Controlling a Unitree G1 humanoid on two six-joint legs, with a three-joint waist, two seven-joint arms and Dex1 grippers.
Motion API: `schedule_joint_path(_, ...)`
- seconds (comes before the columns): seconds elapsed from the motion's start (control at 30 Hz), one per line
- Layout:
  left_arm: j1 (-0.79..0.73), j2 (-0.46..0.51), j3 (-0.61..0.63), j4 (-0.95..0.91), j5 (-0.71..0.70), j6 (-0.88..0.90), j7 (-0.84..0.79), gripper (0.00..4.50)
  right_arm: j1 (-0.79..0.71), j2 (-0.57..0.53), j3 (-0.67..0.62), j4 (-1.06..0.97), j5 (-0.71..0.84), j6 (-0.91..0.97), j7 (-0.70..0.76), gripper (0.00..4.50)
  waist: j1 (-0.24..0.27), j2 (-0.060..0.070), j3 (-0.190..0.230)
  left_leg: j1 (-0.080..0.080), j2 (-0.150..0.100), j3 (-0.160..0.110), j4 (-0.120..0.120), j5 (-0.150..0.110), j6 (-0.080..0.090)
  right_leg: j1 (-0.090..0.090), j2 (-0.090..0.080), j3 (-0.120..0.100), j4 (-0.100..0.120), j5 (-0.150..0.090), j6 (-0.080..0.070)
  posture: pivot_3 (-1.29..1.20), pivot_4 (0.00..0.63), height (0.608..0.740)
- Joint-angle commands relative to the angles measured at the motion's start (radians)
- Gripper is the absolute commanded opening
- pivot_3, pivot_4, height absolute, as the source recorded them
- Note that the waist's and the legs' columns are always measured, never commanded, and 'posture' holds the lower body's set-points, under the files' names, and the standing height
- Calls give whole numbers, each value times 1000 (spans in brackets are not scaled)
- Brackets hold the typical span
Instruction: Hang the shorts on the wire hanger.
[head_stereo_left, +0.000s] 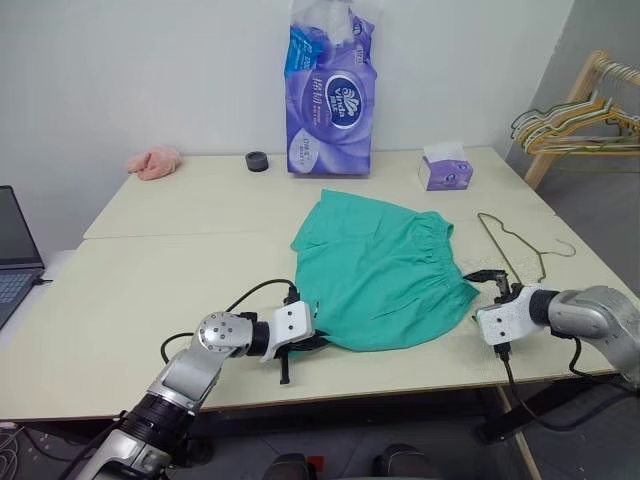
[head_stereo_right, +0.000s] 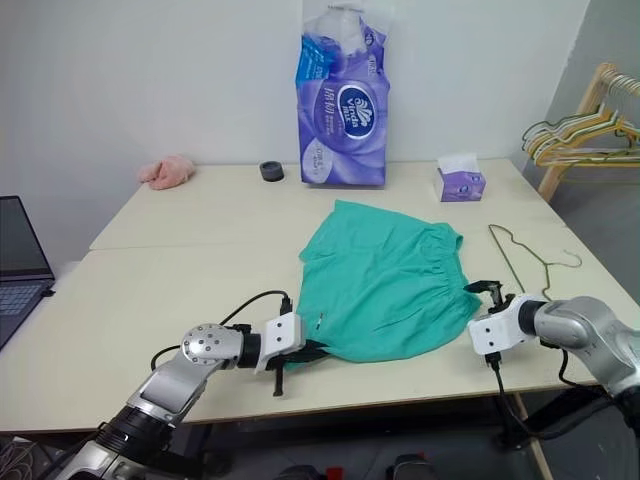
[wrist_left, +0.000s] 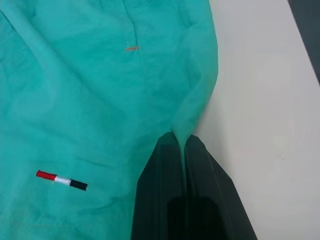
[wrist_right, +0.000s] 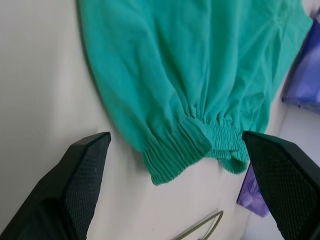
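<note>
From the head views, the shorts (head_stereo_left: 385, 270) lie spread flat near the middle of the table (head_stereo_left: 150, 290), waistband toward the right side, with the hanger (head_stereo_left: 515, 243) lying flat just beside them on the right, apart from the cloth. The left gripper (head_stereo_left: 300, 345) sits at the near left corner of the shorts, its jaws pinched shut on the fabric edge. The right gripper (head_stereo_left: 490, 285) hangs close by the near end of the waistband, jaws spread wide and holding nothing. Farther back stand a tall purple tissue pack (head_stereo_left: 330, 95), a small tissue box (head_stereo_left: 445, 170), a dark roll (head_stereo_left: 257, 161) and a pink cloth (head_stereo_left: 155, 161); a laptop (head_stereo_left: 15, 255) sits off to the left. In the left wrist view, the two black fingers (wrist_left: 165, 195) are closed tight with a fold of green cloth squeezed up between them. In the right wrist view, the fingers (wrist_right: 75, 185) stand far apart either side of the gathered waistband end, not touching it, and a bit of the hanger shows on the table below it.
</note>
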Motion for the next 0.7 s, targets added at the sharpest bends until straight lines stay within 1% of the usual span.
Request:
schedule_joint_path(0.03,-9,1,23,-32,-10,-3,-1,29,-95,7,46,70,-73,-82,-5,4500,-1,0,0,0,0,0,0,0,0,0,0,1,0,0,0,-82,6,740)
schedule_joint_path(0.17,-10,2,24,-29,-8,-6,-1,29,-165,43,85,137,-123,-98,-30,4500,-4,0,0,0,0,1,0,0,0,0,-1,3,0,1,-1,-77,4,740)
schedule_joint_path(0.2,-10,2,25,-30,-8,-6,-1,0,-175,52,90,151,-130,-100,-36,4119,-5,0,0,0,0,1,0,0,0,0,-3,3,1,1,-1,-71,3,740)
schedule_joint_path(0.23,-8,5,27,-32,-10,-4,-3,0,-186,63,99,165,-137,-101,-37,3927,-5,0,0,0,0,1,0,0,0,0,-3,3,1,1,-1,-71,3,740)
schedule_joint_path(0.27,-6,8,29,-33,-11,-5,-5,0,-195,77,103,176,-140,-101,-45,3545,-5,0,0,0,0,1,0,0,0,-1,-3,3,1,1,-1,-67,3,740)
schedule_joint_path(0.3,-3,12,32,-35,-13,-4,-6,0,-201,91,102,183,-138,-95,-51,3264,-5,0,0,0,0,1,0,0,0,-1,-3,3,1,1,-1,-67,3,740)
schedule_joint_path(0.5,16,46,60,-48,-35,20,-24,0,-250,178,87,209,-139,-45,-115,1101,-12,0,0,0,0,1,0,0,1,-1,-3,4,2,1,-2,-64,2,740)
schedule_joint_path(0.53,17,60,72,-50,-41,27,-31,0,-274,212,82,224,-139,-23,-143,803,-13,0,0,0,0,1,0,0,1,-1,-3,4,2,1,-2,-64,2,740)
schedule_joint_path(0.6,19,83,92,-59,-56,44,-45,0,-305,261,70,242,-123,17,-174,65,-15,0,0,0,1,1,0,0,1,-1,-3,4,2,1,-2,-62,1,740)
schedule_joint_path(0.67,22,103,106,-77,-73,67,-59,0,-304,277,61,232,-92,37,-163,25,-15,0,0,0,1,1,0,0,1,-2,-3,4,2,1,-2,-61,1,740)
schedule_joint_path(0.7,26,117,112,-91,-87,84,-74,0,-280,277,49,205,-56,58,-131,25,-15,0,0,0,1,1,0,0,1,-2,-3,4,2,1,-2,-62,1,740)
